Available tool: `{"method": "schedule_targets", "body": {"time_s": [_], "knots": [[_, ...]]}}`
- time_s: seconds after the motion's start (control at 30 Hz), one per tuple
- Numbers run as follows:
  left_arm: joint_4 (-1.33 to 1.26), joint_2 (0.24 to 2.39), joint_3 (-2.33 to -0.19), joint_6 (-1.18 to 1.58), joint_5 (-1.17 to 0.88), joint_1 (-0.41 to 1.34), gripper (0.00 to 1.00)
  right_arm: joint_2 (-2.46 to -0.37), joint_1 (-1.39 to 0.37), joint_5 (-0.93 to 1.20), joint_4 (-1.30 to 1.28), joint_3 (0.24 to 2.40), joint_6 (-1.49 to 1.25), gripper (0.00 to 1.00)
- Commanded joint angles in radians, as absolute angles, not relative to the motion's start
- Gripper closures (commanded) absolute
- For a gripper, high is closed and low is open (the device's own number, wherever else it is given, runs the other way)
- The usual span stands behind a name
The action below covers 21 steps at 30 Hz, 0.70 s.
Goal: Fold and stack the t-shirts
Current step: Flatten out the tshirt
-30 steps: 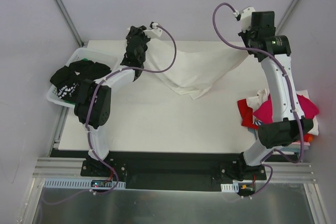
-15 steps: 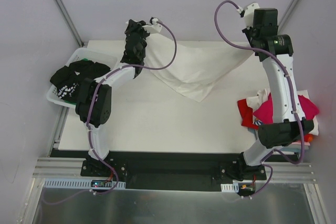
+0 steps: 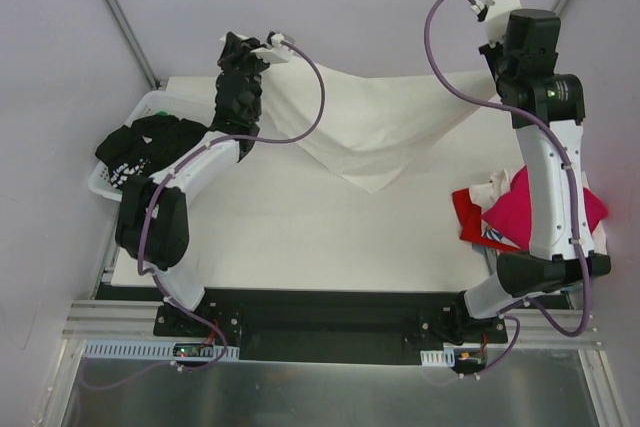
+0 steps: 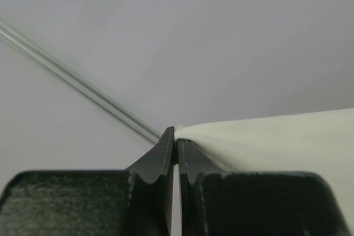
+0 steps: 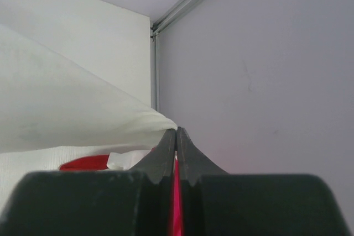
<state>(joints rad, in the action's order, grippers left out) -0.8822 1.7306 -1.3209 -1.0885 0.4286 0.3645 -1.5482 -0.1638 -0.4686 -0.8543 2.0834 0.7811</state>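
Two sets of jaws each pinch a corner of one white t-shirt (image 3: 370,132). It hangs stretched between them over the far part of the bench (image 3: 300,237), and its lowest point sags to the surface about midway between the two grips. The left jaws are pressed together on the corner nearest the basket (image 3: 150,107), the right jaws on the opposite corner.

By my judgement much of the task is left. This shirt is spread in the air, not yet laid flat or folded. A black t-shirt (image 3: 150,142) lies in the basket on the near side of the left jaws. A heap of magenta and red t-shirts (image 3: 540,209), on the near side of the right jaws, looks rumpled rather than stacked.

Only the overhead view shows the full span, the basket and the heap. Only the wrist views show the pinches close up. In the left one the white cloth (image 4: 265,142) runs off to the right of the closed tips. In the right one it (image 5: 66,114) runs to their left, with red cloth (image 5: 83,163) beneath.
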Motion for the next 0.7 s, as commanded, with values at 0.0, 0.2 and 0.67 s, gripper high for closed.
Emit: {"method": "schedule_targets", "body": {"time_s": [0.0, 0.2, 0.67], "knots": [[-0.947, 1.559, -1.316, -1.066, 0.436, 0.354, 1.0, -1.479, -0.158, -0.532, -0.816, 2.16, 0.807, 0.99], [-0.896, 1.503, -1.348, -1.061, 0.436, 0.339, 1.0, -1.43, -0.155, -0.566, -0.749, 2.143, 0.844, 0.99], [-0.833, 1.517, -1.422, -1.043, 0.431, 0.319, 1.0, -1.411, -0.155, -0.601, -0.67, 2.103, 0.882, 0.99]]}}
